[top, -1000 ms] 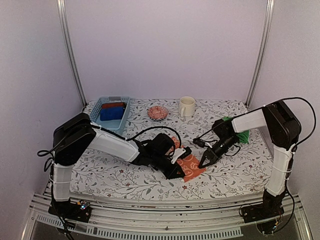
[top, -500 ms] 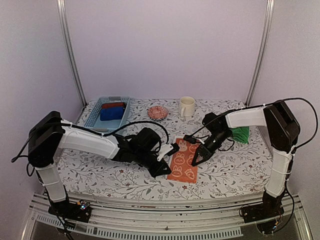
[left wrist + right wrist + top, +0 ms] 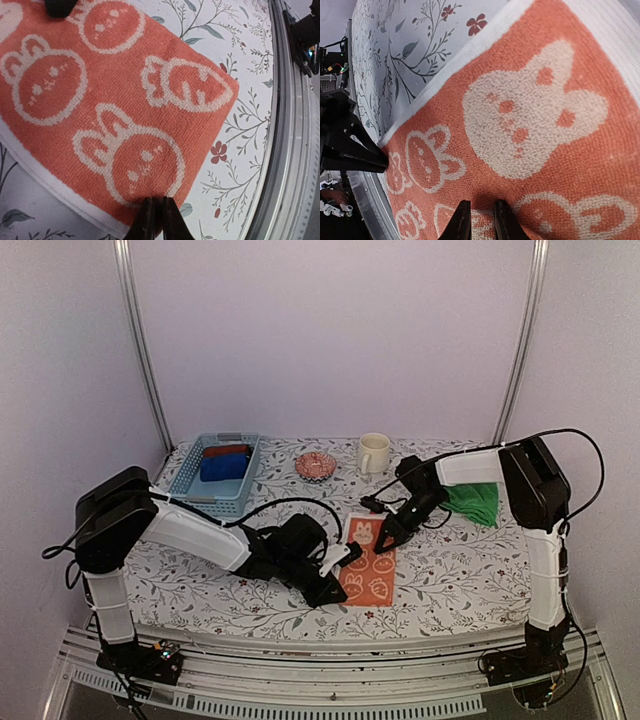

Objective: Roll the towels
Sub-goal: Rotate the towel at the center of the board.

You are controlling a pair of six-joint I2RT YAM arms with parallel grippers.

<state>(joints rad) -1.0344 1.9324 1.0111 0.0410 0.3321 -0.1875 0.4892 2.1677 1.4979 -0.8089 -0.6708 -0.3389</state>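
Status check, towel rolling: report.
Both at orange towel: left gripper shut, right gripper part open, opposite sides. Towel flat, not rolled. green towel aside, far right.

- Your orange towel [image 3: 368,562] is terry cloth. It has a looped, nubbly, matt pile with white woven prints, and its pale edging is flatter and ribbed.
- The green towel [image 3: 474,502] near the right edge also looks like soft, matt cloth.
- The table cover [image 3: 450,585] you work on is a smooth printed sheet with little sheen.
- The blue basket [image 3: 190,476] at the far left corner is slotted plastic.
- The mug [image 3: 373,453] by the far edge looks glazed and faintly glossy.
- The rail [image 3: 300,680] along the near edge is ribbed grey metal.
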